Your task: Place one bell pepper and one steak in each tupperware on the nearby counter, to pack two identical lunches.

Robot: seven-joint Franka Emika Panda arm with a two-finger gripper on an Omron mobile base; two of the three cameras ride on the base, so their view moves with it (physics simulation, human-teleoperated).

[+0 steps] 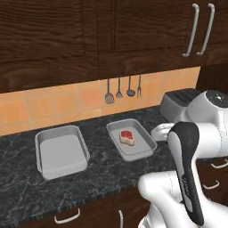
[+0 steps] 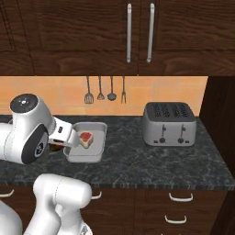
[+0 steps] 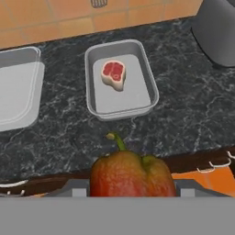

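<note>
Tupperware left [image 3: 16,87] sits empty on counter [image 3: 183,105]; tupperware right [image 3: 121,80] holds one steak [image 3: 114,73]; toaster [image 3: 218,30] far right. Bell pepper [image 3: 131,174] is clamped between gripper [image 3: 131,190] fingers, above counter's front edge, well short of both trays. Risk: early release drops pepper off counter, or it rolls

The black marbled table [image 1: 102,164] runs under the tiled wall. Two grey tupperware trays sit on it side by side, apart: the left tray [image 1: 61,151] and the right tray [image 1: 131,139], the latter with a steak [image 1: 127,137] inside. Further right, near the wall, stands a silver toaster [image 2: 170,124].
</note>
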